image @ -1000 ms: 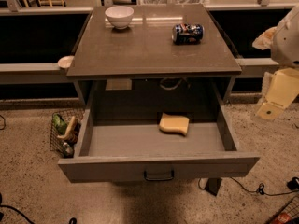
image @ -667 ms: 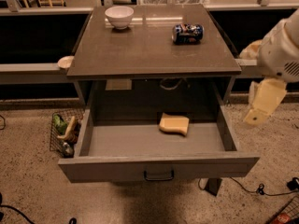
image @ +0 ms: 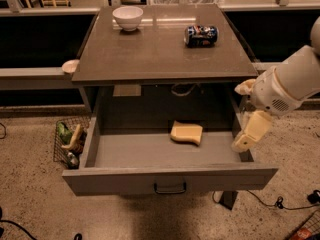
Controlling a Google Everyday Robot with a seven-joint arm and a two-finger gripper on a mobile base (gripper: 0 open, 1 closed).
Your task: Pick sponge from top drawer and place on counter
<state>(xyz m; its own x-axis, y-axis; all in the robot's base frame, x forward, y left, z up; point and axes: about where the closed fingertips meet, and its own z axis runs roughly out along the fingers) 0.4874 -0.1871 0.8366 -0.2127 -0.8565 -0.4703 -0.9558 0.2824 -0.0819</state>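
The pale yellow sponge lies flat inside the open top drawer, about midway from front to back, a little right of centre. The drawer is pulled fully out, with a small dark handle on its front panel. The grey-brown counter sits above it. My gripper hangs from the white arm over the drawer's right wall, to the right of the sponge, above it and apart from it. It holds nothing that I can see.
A white bowl stands at the counter's back left and a blue soda can lies on its side at the back right. A wire basket with bottles stands on the floor left of the drawer. Cables lie on the floor at right.
My arm and gripper have moved left and down, from well right of the cabinet to over the drawer's right wall. The sponge and drawer have not moved.
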